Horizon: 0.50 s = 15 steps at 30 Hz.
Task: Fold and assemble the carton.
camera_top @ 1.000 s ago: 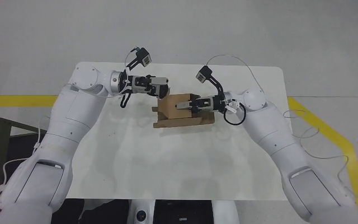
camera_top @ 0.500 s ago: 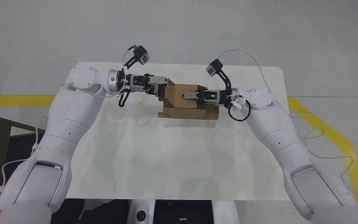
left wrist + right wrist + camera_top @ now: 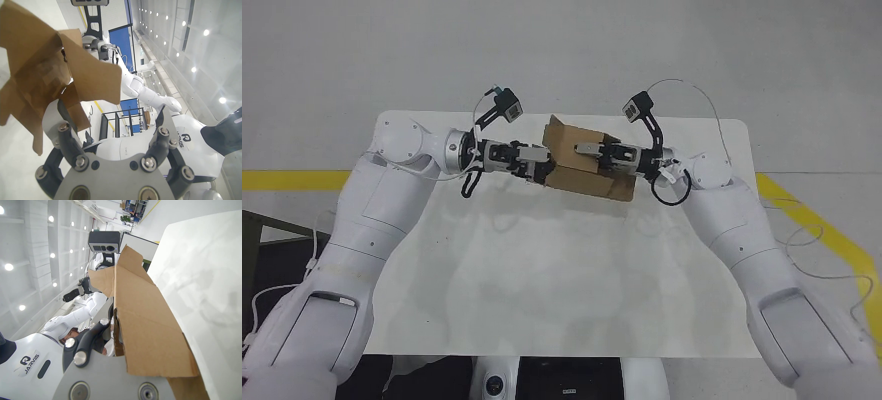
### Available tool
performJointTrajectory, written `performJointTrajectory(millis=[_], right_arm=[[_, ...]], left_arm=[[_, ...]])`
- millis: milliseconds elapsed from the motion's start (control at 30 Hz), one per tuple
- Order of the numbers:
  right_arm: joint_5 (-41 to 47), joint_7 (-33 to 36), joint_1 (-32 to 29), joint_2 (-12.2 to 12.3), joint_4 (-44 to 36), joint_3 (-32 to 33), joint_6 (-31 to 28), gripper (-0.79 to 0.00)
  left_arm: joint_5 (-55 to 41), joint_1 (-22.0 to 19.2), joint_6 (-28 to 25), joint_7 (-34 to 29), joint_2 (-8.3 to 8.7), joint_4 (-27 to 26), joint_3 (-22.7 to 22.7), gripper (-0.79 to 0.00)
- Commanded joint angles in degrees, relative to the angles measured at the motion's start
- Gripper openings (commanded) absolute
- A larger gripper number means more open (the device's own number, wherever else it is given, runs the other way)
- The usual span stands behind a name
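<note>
Left gripper point(image 3: 539, 165): I see it at the carton's left end, over the far part of the table. Its two fingers stand wide apart, and one loose flap of the carton lies against one finger point(image 3: 65, 113). The other finger is bare and closes on nothing.
Carton point(image 3: 582, 178): brown cardboard, partly formed, between my two grippers. It sits tilted, with its left corner raised. The left wrist view looks into its hollow inside, with flaps hanging loose around the opening.
Right gripper point(image 3: 592, 151): it comes in from the right, over the carton's top edge, and pinches a wall of the carton. In the right wrist view one dark finger point(image 3: 110, 313) presses on one face of that wall, and the cardboard hides the other finger.
Table point(image 3: 542, 300): white, and it lies under the carton.
</note>
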Motion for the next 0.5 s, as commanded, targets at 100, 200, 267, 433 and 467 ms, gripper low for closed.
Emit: performJointTrajectory(millis=[100,200,267,433,467], right_arm=[[-0.6,-2.6,0.5,-0.5,0.8,0.3,-0.7,-0.785],[-0.8,-3.2,0.6,-0.8,0.9,0.2,-0.7,-0.785],[-1.0,-3.5,0.7,-1.0,0.9,0.2,-0.7,-0.785],[-1.0,-4.0,0.6,-1.5,0.8,0.1,-0.9,-0.785],[-1.0,-3.9,0.5,-1.5,0.7,0.2,-0.9,-0.785]], left_arm=[[-0.2,0.3,0.4,-0.9,-0.05,-0.7,0.1,0.0],[-0.3,0.5,0.6,-1.0,-0.15,-1.3,0.3,0.0],[-0.5,0.6,0.7,-1.2,-0.24,-1.7,0.4,0.0],[-0.2,0.6,0.8,-1.3,-0.49,-2.1,1.0,0.0],[-0.2,0.6,0.8,-1.3,-0.55,-2.1,1.2,0.0]])
